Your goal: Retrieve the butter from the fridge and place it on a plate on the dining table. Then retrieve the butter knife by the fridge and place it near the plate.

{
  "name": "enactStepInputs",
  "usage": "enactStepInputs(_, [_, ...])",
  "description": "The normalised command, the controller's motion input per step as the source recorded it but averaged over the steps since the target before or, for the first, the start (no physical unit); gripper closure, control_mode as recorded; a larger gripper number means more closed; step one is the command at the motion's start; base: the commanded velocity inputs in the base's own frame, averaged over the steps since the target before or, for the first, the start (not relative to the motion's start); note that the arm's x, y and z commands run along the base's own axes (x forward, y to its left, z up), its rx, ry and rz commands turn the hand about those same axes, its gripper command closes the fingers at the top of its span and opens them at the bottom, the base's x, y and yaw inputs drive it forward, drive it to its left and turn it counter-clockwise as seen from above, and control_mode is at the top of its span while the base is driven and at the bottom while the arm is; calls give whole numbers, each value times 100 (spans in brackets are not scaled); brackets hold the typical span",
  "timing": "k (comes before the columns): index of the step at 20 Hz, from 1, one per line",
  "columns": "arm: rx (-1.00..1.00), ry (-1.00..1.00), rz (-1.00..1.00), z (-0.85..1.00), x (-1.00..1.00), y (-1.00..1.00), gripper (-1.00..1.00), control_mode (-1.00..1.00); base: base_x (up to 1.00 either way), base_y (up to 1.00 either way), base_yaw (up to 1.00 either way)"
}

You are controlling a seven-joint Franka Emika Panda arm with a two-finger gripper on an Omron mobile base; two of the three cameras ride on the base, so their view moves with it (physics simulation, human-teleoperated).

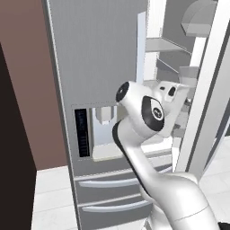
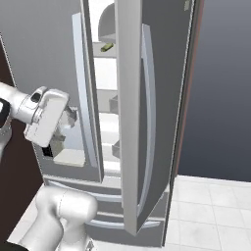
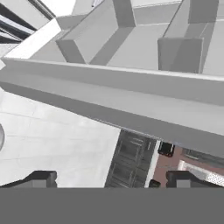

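Observation:
The grey fridge (image 1: 99, 54) stands close in front, its left door with the dispenser panel shut and its right door (image 2: 166, 98) swung open. My gripper (image 1: 185, 104) hangs at mid height by the gap between the doors, at the front of the open compartment. In the hand view the gripper (image 3: 113, 181) is open, its fingertips (image 3: 41, 179) far apart with nothing between them, facing grey fridge ledges and bins (image 3: 131, 83). A small yellow-green thing (image 2: 106, 47) lies on an upper shelf; I cannot tell whether it is the butter. The plate, dining table and butter knife are out of view.
White shelves (image 1: 164, 45) and grey bins (image 2: 114, 104) fill the fridge interior. Two bottom drawers (image 1: 108, 195) sit below the doors. A dark brown wall panel (image 1: 27, 81) flanks the fridge on the left, and pale floor tiles (image 2: 211, 211) lie on the right.

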Motion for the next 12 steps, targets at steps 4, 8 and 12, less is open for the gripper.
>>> enactStepInputs(4, [-40, 0, -8, 0, 99, 0, -100, -100, 0, 0, 0])
enactStepInputs(8, [-22, 0, -6, 13, 66, -6, -100, -100, 0, 0, 0])
enactStepInputs(12, [-1, 1, -7, 16, 7, -50, -100, -100, 0, 0, 0])
